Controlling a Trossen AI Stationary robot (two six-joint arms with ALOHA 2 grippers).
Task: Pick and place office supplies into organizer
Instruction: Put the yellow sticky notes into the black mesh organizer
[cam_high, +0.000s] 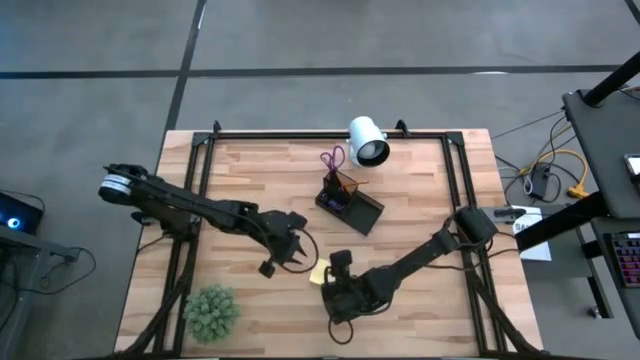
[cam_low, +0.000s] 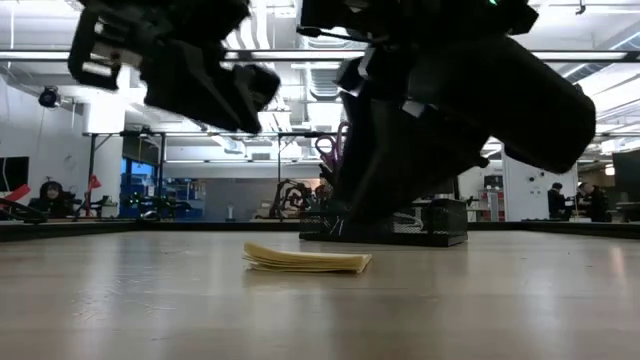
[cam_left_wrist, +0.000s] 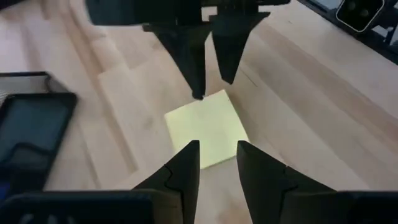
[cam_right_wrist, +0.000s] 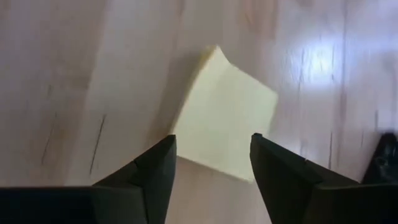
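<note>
The square yellow sticky-note pad (cam_high: 319, 272) lies flat on the pale wood bench (cam_high: 420, 200), between both claws. The right claw (cam_right_wrist: 213, 163) hangs right over it, fingers apart, no grip yet; the left claw (cam_left_wrist: 217, 163) sits just beside, fingers a little apart. Farther back stands the black organizer (cam_high: 349, 205).
</note>
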